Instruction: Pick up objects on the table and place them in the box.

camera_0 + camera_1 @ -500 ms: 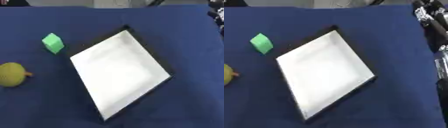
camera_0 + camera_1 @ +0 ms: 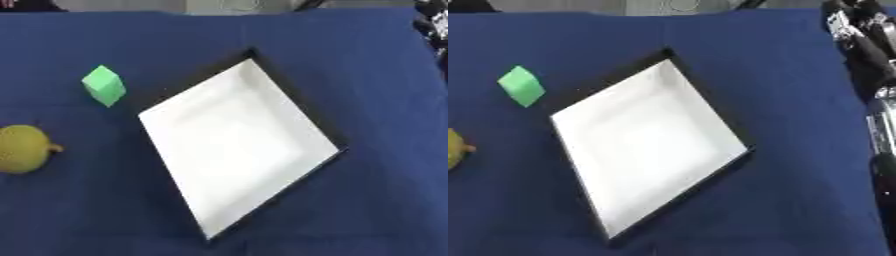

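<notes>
A white box (image 2: 289, 107) with a black rim lies turned like a diamond in the middle of the blue table, with nothing inside it. A green cube (image 2: 104, 85) stands to its upper left. A yellow pear-shaped fruit (image 2: 21, 148) lies at the left edge, its stem pointing right. My right arm runs along the right edge in the right eye view, and my right hand (image 2: 848, 23) shows at the upper right corner, well away from the box and both objects. It is too blurred to read. My left hand is out of sight.
The blue cloth (image 2: 367, 65) covers the whole table. The table's far edge runs along the top, with a pale floor and dark shapes beyond it. My right forearm (image 2: 881, 150) takes up the right margin.
</notes>
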